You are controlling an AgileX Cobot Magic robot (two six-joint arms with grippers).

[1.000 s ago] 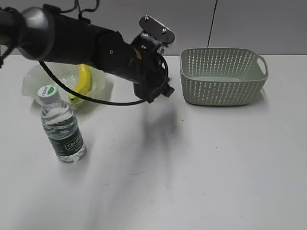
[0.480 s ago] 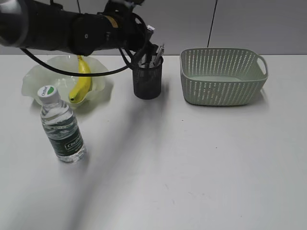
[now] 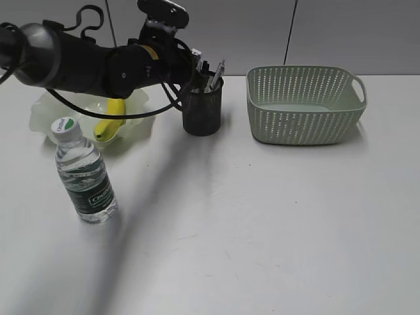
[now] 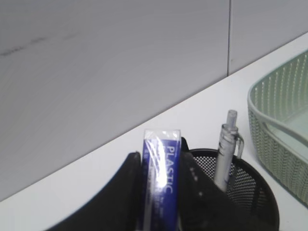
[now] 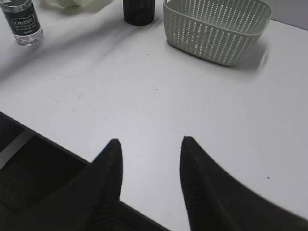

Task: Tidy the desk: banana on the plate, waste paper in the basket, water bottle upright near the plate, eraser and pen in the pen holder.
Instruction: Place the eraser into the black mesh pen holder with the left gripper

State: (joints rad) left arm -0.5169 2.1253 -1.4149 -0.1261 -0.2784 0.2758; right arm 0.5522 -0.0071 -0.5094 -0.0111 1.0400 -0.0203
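Note:
My left gripper (image 4: 161, 150) is shut on the eraser (image 4: 162, 175), a white block in a blue sleeve. It holds the eraser upright just above the near rim of the pen holder (image 4: 250, 190). A silver pen (image 4: 226, 154) stands in the holder. In the exterior view the gripper (image 3: 195, 71) is at the holder's (image 3: 202, 113) top left edge. The banana (image 3: 111, 119) lies on the plate (image 3: 44, 108). The water bottle (image 3: 84, 172) stands upright in front of the plate. The basket (image 3: 305, 105) is to the right. The waste paper is not visible. My right gripper (image 5: 150, 142) is open and empty.
The desk (image 5: 144, 86) is bare around my right gripper, which hovers at its front edge. The left arm and its cables stretch over the plate. A grey wall stands close behind the holder and basket (image 4: 284, 120).
My left arm lifted from low in front of the pen holder, uncovering it, then settled with the eraser at the holder's rim. Nothing else moved.

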